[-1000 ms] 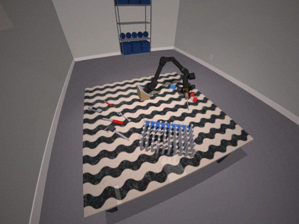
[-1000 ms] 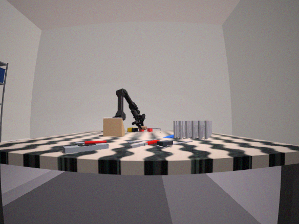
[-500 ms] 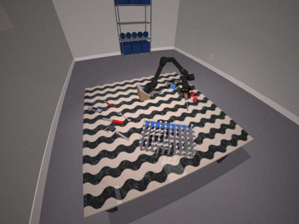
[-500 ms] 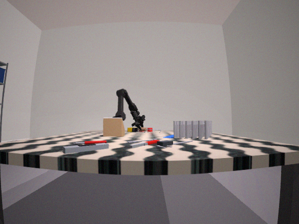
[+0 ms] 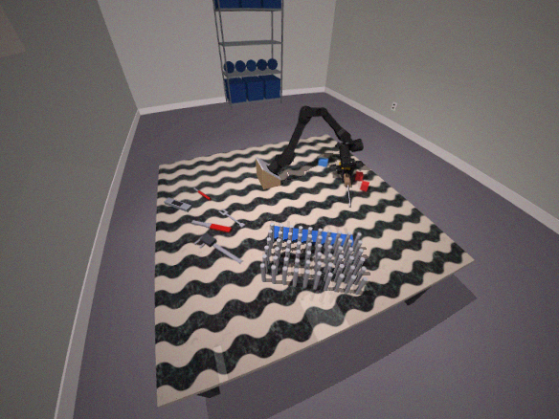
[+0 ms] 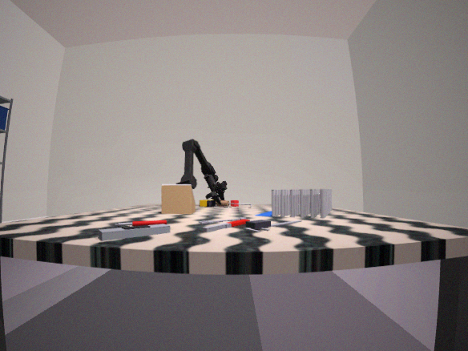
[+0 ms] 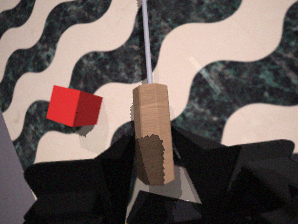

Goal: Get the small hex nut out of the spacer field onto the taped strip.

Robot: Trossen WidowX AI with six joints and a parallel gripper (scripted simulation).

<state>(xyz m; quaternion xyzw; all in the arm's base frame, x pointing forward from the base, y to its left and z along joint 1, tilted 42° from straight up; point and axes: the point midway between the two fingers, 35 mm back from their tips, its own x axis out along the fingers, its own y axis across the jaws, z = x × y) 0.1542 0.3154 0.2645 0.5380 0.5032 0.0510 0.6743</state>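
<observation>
Wavy dark and cream bands cover the tabletop (image 5: 230, 311) (image 6: 214, 262) (image 7: 200, 37). Low above it, I have the claw (image 5: 347, 175) (image 6: 219, 203) (image 7: 153, 131) closed on the tool's wooden handle (image 5: 347, 181) (image 6: 225, 203) (image 7: 152, 110), its thin metal shaft (image 5: 349, 195) (image 6: 241, 204) (image 7: 147, 45) pointing outward. Red blocks (image 5: 365, 186) (image 6: 235, 203) (image 7: 64, 104) sit beside it. Farther out are the blue tape (image 5: 313, 236) (image 6: 264, 214) and the metal spacers (image 5: 317, 278) (image 6: 326, 202); I can't make out the nut in either place. I judge this a set-down: I'd settle handle and shaft flat, ease the fingers apart evenly, then lift straight up, lest a finger drag the handle or nudge a block.
</observation>
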